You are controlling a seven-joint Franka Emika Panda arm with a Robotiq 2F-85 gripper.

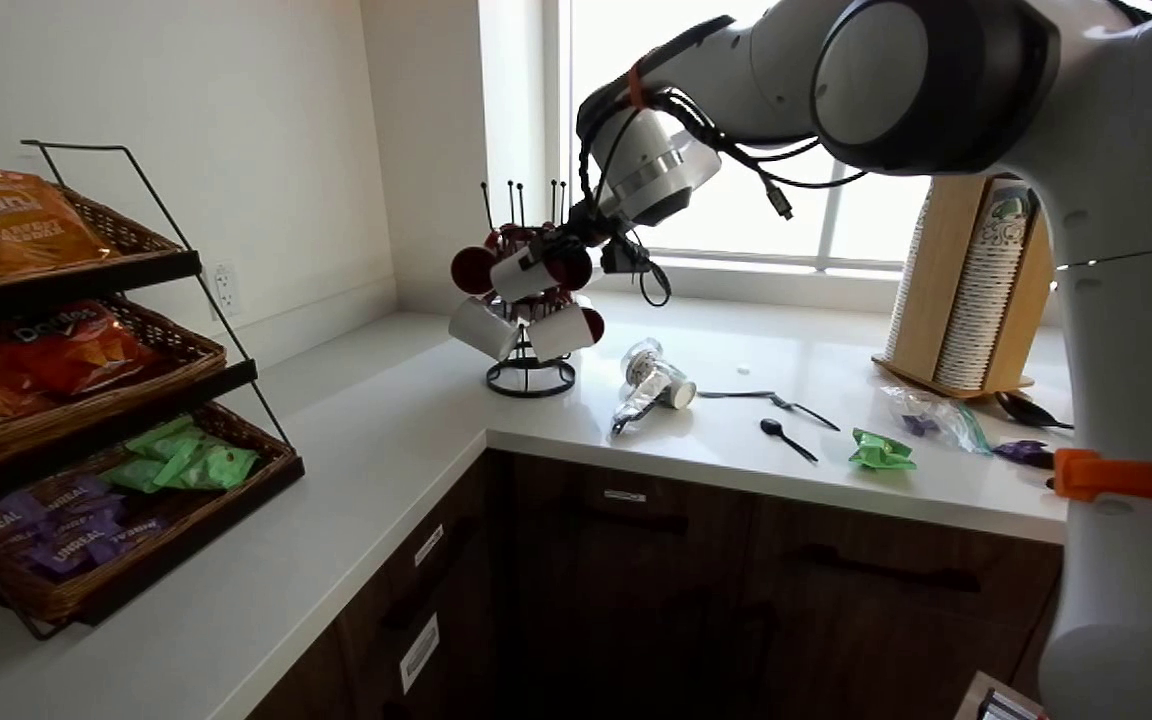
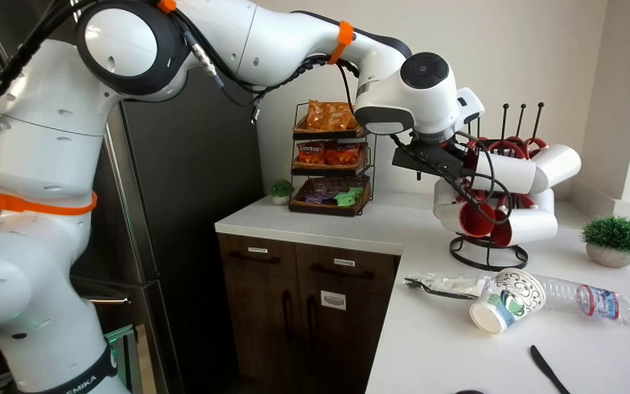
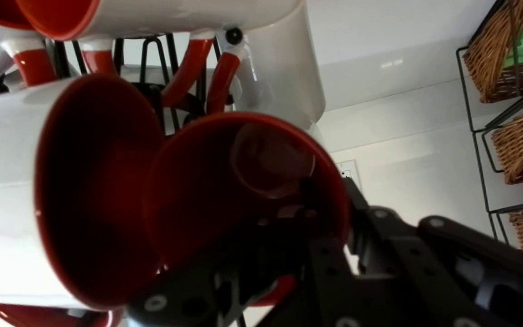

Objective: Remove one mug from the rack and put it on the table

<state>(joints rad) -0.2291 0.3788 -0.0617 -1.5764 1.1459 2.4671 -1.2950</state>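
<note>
mug (image 3: 243, 172): up on the rack (image 2: 488, 267), placed open end outward, leaving a bare rim to grasp. clamped there by the gripper (image 3: 330, 195), with one finger inside and one outside, likely to hold by the wall alone. hung just beside a neighbouring mug (image 3: 89, 195), so probably in need of gentle unhooking before lowering to the table (image 1: 366, 420).

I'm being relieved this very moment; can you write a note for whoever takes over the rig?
Gripper: looks shut on a mug, jaws either side of its wall.
Mug: high on the rack; whether it is hooked there, I can't tell.
Done: mug gripped, by the look of it.
Left: take it off the rack and set it on the table. The paper cup and bottle lie near the rack.
</note>
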